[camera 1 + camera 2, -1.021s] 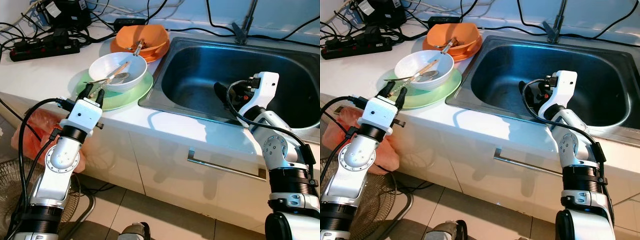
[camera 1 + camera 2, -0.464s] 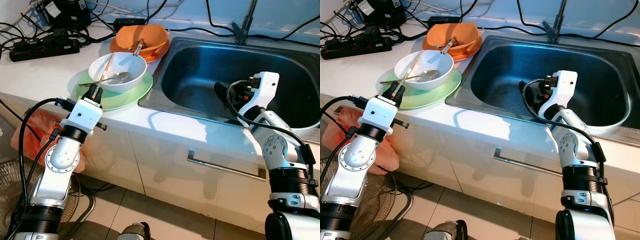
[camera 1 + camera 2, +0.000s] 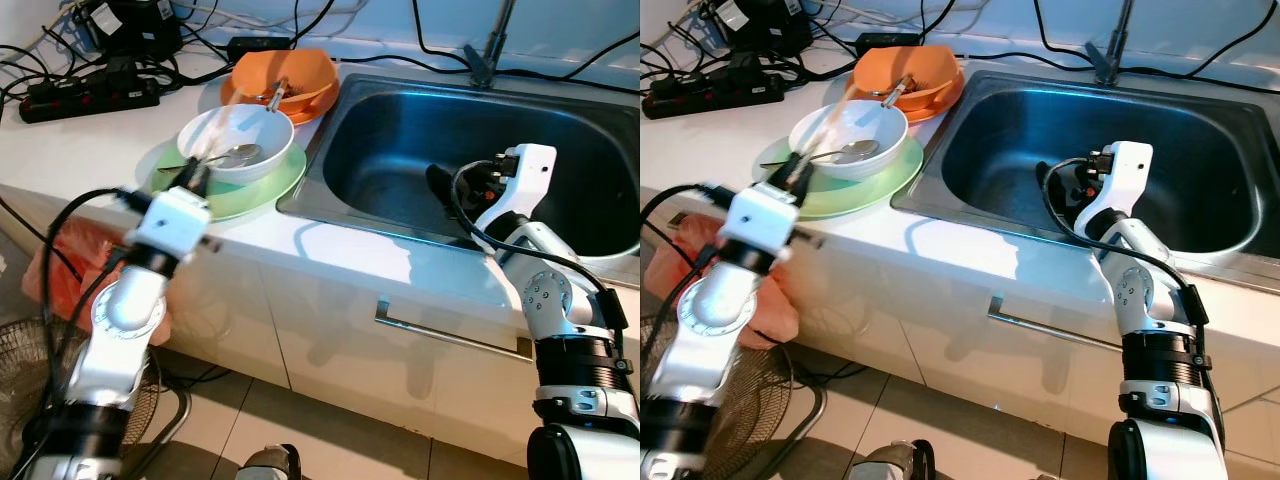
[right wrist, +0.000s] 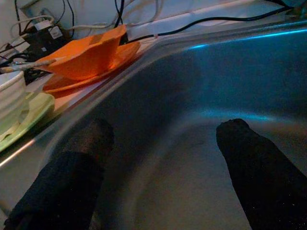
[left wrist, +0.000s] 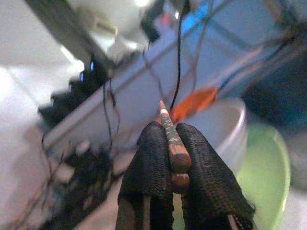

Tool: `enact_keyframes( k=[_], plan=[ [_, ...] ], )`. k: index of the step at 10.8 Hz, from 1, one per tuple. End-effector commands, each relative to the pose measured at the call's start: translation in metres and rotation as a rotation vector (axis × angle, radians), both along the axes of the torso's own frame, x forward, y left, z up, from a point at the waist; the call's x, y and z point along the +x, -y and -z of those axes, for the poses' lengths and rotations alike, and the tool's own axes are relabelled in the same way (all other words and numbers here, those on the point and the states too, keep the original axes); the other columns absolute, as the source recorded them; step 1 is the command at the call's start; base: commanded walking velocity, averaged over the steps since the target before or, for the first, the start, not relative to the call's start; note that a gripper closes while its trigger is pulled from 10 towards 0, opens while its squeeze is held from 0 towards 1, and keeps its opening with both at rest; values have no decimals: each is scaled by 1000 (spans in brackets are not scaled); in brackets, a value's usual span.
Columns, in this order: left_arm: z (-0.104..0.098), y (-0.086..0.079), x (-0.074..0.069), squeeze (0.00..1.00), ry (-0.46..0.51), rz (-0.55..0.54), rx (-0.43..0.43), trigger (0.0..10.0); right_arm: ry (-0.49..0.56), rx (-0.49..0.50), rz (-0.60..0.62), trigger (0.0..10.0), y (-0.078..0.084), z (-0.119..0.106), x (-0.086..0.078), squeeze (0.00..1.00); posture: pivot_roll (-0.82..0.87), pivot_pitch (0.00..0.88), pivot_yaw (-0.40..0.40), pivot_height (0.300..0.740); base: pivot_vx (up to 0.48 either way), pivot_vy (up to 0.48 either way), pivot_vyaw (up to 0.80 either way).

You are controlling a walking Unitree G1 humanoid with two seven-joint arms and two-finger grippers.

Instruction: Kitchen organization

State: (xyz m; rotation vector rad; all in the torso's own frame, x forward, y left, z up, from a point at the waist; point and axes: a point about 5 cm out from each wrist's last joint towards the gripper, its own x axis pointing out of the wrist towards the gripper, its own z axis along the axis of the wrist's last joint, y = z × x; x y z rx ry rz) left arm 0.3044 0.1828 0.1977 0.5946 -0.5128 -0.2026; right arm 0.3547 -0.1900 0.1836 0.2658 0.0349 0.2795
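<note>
My left gripper point(image 5: 171, 130) is shut on the end of a pair of patterned chopsticks point(image 5: 169, 127). It is blurred in the head view, at the near rim of the green plate point(image 3: 268, 186). The chopsticks slant up over the white bowl point(image 3: 236, 130), which stands on that plate and holds a metal spoon point(image 3: 238, 153). Behind them an orange bowl point(image 3: 286, 76) with utensils sits on an orange plate. My right gripper point(image 4: 163, 139) hangs open and empty inside the steel sink point(image 3: 400, 130), near its front wall.
A black power strip point(image 3: 90, 95) and tangled cables lie at the back left of the counter. The faucet base point(image 3: 483, 62) stands behind the sink. A drawer handle point(image 3: 450, 335) runs below the counter. An orange bag point(image 3: 70, 260) hangs on the cabinet front and a fan point(image 3: 30, 370) is on the floor at left.
The left gripper closed on the chopsticks that lay in the white bowl and tipped them up. The arm is now moving and blurred. The right arm has stayed put.
</note>
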Motion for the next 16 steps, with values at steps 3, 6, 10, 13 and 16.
enact_keyframes(
  k=[3, 6, 10, 13, 16],
  plan=[
    [-49, 24, -5, 0, 267, 114, 97, 0, 21, 45, -6, 10000, 0, -6, -2, 0, 73, 73, 63, 740, 0, 0, 0],
    [-57, 34, 34, 0, -7, 227, -534, 0, 47, 107, -12, 10000, -6, -13, 0, 0, 62, 61, 69, 740, 0, 0, 0],
    [-7, 77, 51, 0, -526, 534, -1148, 0, 75, 184, -41, 10000, -12, -20, -4, 1000, 40, 64, 71, 740, 0, 0, 0],
    [-1, 129, 42, 0, -771, 836, -1313, 0, 55, 324, -79, 10000, -20, -25, -5, 0, 30, 70, 71, 740, 0, 0, 0],
    [-1, 141, 34, 0, -869, 933, -1383, 0, 73, 359, -95, 10000, -23, -31, -7, 0, 23, 82, 74, 740, 0, 0, 0]
  ],
)
